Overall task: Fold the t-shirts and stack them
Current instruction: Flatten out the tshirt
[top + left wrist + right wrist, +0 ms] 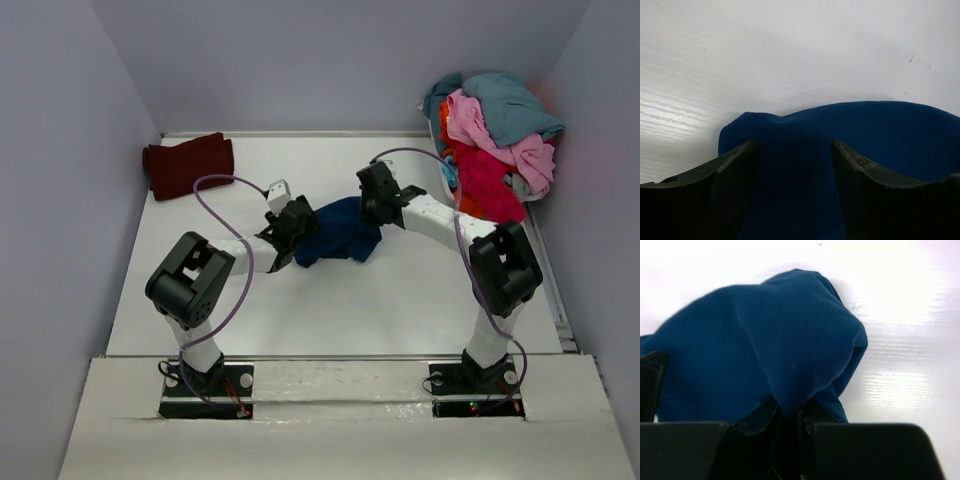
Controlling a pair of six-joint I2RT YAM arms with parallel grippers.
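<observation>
A navy blue t-shirt (335, 232) lies crumpled on the white table (330, 310), between my two grippers. My left gripper (290, 235) is at its left edge. In the left wrist view the left gripper (794, 145) has its jaws wide apart, with the blue cloth (865, 135) lying between and beyond them. My right gripper (375, 205) is at the shirt's right end. In the right wrist view the right gripper (789, 412) is shut on a bunched fold of the blue cloth (765, 340). A dark maroon t-shirt (188, 163) lies folded at the back left.
A pile of teal, pink, red and orange t-shirts (490, 130) is heaped at the back right corner, against the wall. Grey walls close in the table on the left, back and right. The arm bases stand at the near edge.
</observation>
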